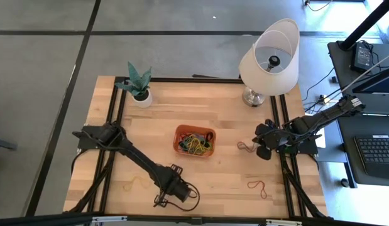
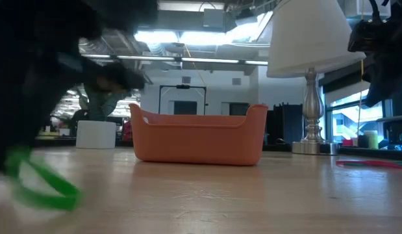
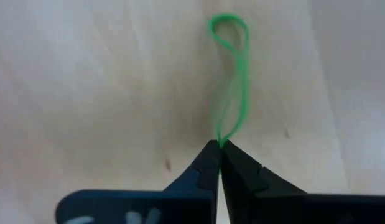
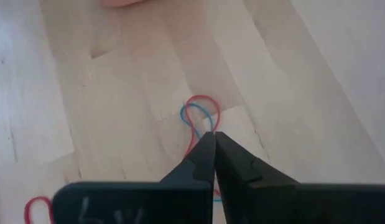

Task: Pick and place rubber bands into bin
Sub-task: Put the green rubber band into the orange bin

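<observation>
Seen from its wrist, the left hand [image 3: 218,146] is pinched shut on a green rubber band [image 3: 232,74] just above the tabletop [image 1: 225,176]; overhead hides this. The right hand [image 4: 212,138] is closed over red and blue bands [image 4: 198,115] beside the orange bin [image 1: 195,141].

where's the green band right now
The green band is pinched at one end in the shut left gripper, just above the bare wood at the table's front, left of centre. In the low view it shows at the near left, well short of the bin.
</observation>
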